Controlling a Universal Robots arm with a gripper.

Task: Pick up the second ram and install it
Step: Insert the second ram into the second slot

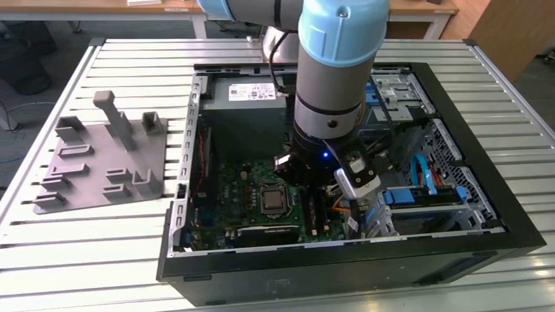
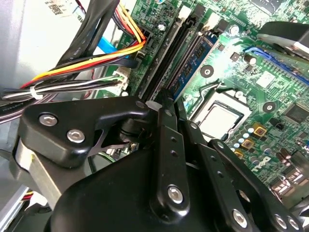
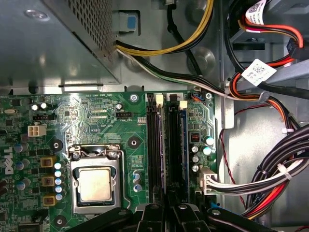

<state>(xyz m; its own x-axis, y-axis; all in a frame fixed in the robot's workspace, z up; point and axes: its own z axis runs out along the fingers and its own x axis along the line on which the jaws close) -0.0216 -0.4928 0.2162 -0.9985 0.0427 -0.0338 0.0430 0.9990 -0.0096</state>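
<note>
Exterior view first: an open black computer case (image 1: 485, 214) lies on a slatted metal worktop (image 1: 52, 260), holding a green motherboard (image 1: 251, 188), a grey power supply (image 1: 247, 104), and blue-tabbed drive bays (image 1: 416, 195). Beside it, toward the exterior view's left, sits a grey moulded fixture (image 1: 104, 162) with upright pegs. The arm (image 1: 334, 71), a light-blue and grey cylinder, reaches straight down into the case, its gripper (image 1: 314, 174) low over the board. In both wrist views the black fingers (image 2: 164, 140) stand narrowly together above the memory slots (image 3: 154, 145). The second ram (image 3: 185, 145), a thin blue stick, stands on edge in a slot beside the bundled cables (image 3: 270, 179). Whether the fingers clamp it I cannot tell. A square metal processor (image 3: 94, 183) sits in its socket nearby.
</note>
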